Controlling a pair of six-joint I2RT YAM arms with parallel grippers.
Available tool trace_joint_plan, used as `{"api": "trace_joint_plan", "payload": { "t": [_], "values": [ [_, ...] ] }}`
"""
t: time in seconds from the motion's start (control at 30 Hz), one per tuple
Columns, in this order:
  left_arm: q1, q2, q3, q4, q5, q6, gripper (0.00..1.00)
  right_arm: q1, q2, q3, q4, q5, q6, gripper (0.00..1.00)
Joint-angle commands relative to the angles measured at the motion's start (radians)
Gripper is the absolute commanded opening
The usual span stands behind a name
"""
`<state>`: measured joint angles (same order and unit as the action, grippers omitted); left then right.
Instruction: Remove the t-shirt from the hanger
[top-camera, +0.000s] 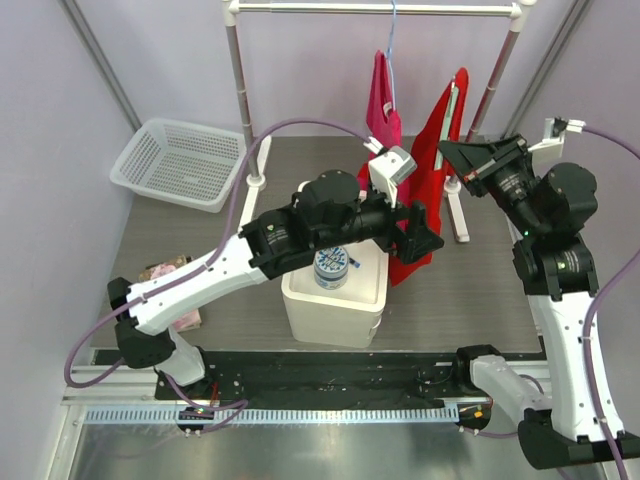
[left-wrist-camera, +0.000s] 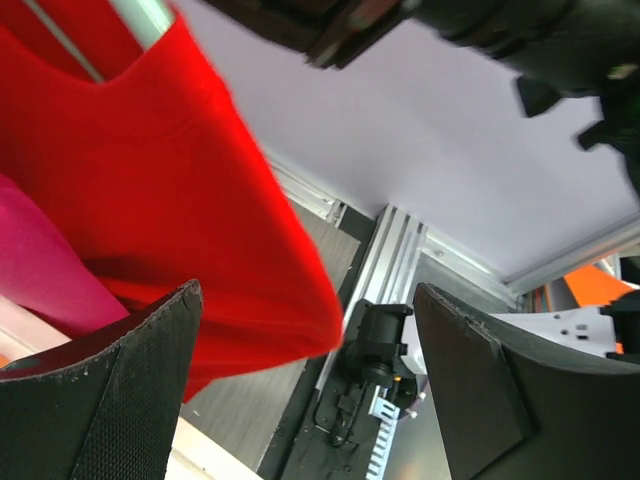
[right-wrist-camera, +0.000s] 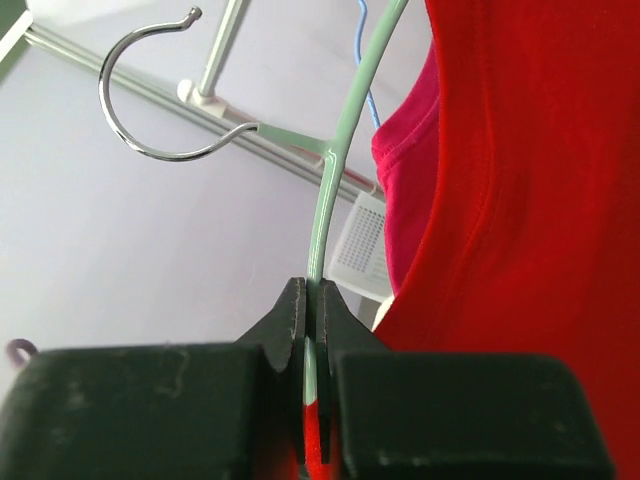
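Note:
A red t-shirt (top-camera: 430, 170) hangs on a pale green hanger (top-camera: 453, 100), off the rack and held up at centre right. My right gripper (top-camera: 458, 160) is shut on the hanger; in the right wrist view (right-wrist-camera: 315, 320) it clamps the hanger's arm (right-wrist-camera: 340, 140) below the metal hook (right-wrist-camera: 130, 120), with the red shirt (right-wrist-camera: 530, 200) to its right. My left gripper (top-camera: 425, 240) is open at the shirt's lower hem. In the left wrist view (left-wrist-camera: 310, 390) the red fabric (left-wrist-camera: 170, 200) lies just above the left finger (left-wrist-camera: 130, 390), not gripped.
A pink shirt (top-camera: 382, 105) hangs from the white rack (top-camera: 380, 8) on a blue hanger. A white box (top-camera: 335, 300) holding a round blue-and-white item (top-camera: 330, 268) stands below the left arm. A white basket (top-camera: 180, 160) sits at back left.

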<state>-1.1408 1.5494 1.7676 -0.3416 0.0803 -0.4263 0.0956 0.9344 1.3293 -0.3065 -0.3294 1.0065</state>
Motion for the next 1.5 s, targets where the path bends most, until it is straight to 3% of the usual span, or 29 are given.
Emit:
{"api": "trace_joint_plan", "payload": {
  "t": [0.0, 0.17, 0.4, 0.53, 0.57, 0.7, 0.87, 0.93, 0.97, 1.47],
  "values": [
    [-0.031, 0.026, 0.023, 0.055, -0.074, 0.064, 0.85, -0.004, -0.071, -0.025, 0.066, 0.102, 0.090, 0.01],
    [-0.056, 0.005, -0.046, 0.107, -0.122, 0.043, 0.85, -0.005, -0.114, -0.065, 0.061, 0.182, 0.149, 0.01],
    [-0.056, -0.029, -0.165, 0.136, -0.086, 0.050, 0.87, -0.005, -0.135, -0.044, 0.041, 0.219, 0.171, 0.01],
    [-0.056, -0.009, -0.158, 0.122, -0.073, 0.060, 0.82, -0.005, -0.141, -0.056, 0.038, 0.230, 0.201, 0.01],
    [-0.056, -0.006, -0.157, 0.116, -0.073, 0.063, 0.79, -0.004, -0.147, -0.059, 0.038, 0.240, 0.205, 0.01],
    [-0.056, 0.017, -0.114, 0.081, -0.105, 0.063, 0.42, -0.004, -0.170, -0.065, 0.032, 0.297, 0.193, 0.01],
    [-0.056, 0.023, -0.117, 0.064, -0.106, 0.040, 0.18, -0.005, -0.201, -0.044, 0.012, 0.400, 0.172, 0.01],
    [-0.056, 0.020, -0.122, 0.064, -0.105, 0.028, 0.02, -0.005, -0.215, -0.039, 0.006, 0.443, 0.164, 0.01],
    [-0.056, 0.018, -0.125, 0.064, -0.105, 0.024, 0.00, -0.004, -0.218, -0.038, 0.003, 0.455, 0.161, 0.01],
    [-0.056, 0.020, -0.166, 0.041, -0.111, 0.008, 0.00, -0.004, -0.155, 0.060, -0.051, 0.742, -0.009, 0.01]
  ]
}}
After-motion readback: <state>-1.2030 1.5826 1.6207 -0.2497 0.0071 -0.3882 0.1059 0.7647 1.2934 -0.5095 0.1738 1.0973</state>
